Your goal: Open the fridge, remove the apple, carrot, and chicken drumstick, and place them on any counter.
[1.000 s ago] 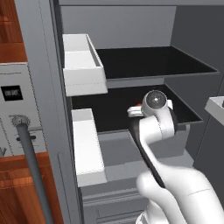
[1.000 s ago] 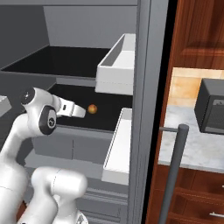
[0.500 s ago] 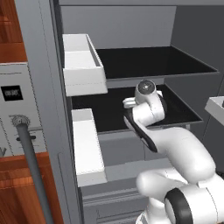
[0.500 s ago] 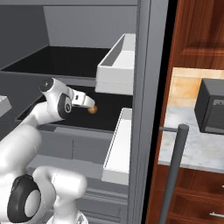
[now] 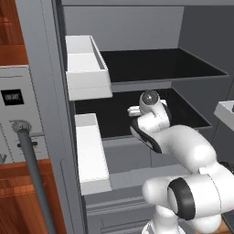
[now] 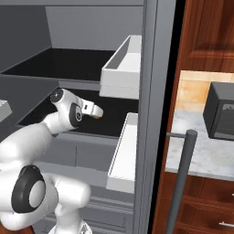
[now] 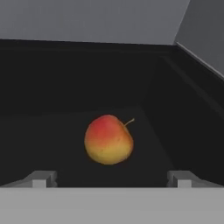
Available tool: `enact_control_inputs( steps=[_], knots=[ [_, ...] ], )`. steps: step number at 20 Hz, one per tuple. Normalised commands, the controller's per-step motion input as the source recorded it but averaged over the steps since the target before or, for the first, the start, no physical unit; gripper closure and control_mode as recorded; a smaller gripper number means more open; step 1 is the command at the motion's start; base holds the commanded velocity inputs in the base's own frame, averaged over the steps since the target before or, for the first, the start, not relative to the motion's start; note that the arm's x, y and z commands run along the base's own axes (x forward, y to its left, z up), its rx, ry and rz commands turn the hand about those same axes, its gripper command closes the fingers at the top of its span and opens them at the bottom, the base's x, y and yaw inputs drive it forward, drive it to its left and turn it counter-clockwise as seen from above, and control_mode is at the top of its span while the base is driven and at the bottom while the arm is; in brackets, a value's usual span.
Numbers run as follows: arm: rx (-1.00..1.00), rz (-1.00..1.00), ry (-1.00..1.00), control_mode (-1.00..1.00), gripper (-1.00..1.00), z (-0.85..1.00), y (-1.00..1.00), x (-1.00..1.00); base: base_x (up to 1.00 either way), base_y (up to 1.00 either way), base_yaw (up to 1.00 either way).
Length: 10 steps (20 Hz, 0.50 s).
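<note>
Gripper [image 7: 112,178] open, empty | apple [image 7: 108,140] ahead on fridge shelf [image 7: 52,131]

No text or label can be read.

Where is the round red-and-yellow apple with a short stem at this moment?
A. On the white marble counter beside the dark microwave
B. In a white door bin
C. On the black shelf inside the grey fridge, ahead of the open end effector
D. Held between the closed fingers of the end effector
C: in the hand view the round red-and-yellow apple rests on the black shelf, free between and beyond the spread fingertips.
</note>
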Motion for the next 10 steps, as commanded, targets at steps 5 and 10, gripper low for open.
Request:
enact_control_inputs(
  steps=[5,10],
  knots=[
    [0.00,0.00,0.00,-1.00,-1.00,0.00,-0.21,0.51,0.00,0.00,0.00],
    [0.00,0.00,0.05,-1.00,-1.00,-0.05,-0.02,0.24,0.00,0.00,0.00]
  ],
)
